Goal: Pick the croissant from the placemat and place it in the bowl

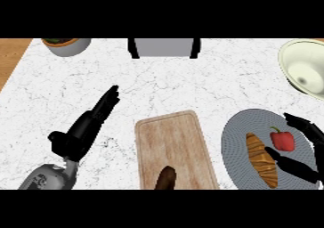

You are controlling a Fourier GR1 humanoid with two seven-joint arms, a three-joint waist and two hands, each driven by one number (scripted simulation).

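**Right hand over the croissant, grasp not yet made**

Croissant lies lengthwise on the round grey placemat at the counter's right, w/ a red bell pepper just beside it on the same mat, toward the right. Right hand comes in from the lower right edge: thumb sits at the croissant's right flank, about mid-length, fingers reach out above the pepper. Hand looks spread wide, holding nothing; can't tell if the thumb is actually touching the pastry or just over it.

Step in hand, as I read it: closing on the croissant. To do it well, fingers should come round to the croissant's far (left) side so it's pinched across its narrow width near the middle, not at a tapered end. Pepper is the nuisance: it sits between fingers & pastry, so the hand prob. needs to shift left first or it'll grab or nudge the pepper instead. Lift straight up before carrying toward the bowl.

Left hand rests at the left of the counter, fingers straight, pointing up-right, nothing in it.

Containers:
- Bowl, pale cream, top right corner, partly cut by the edge; nothing seen inside. Well apart from the mat, toward the back.
- Grey pot at top left w/ something dark/green in it, too small to tell.
- Wooden cutting board at centre carries a dark brown item at its near end; can't ID it.
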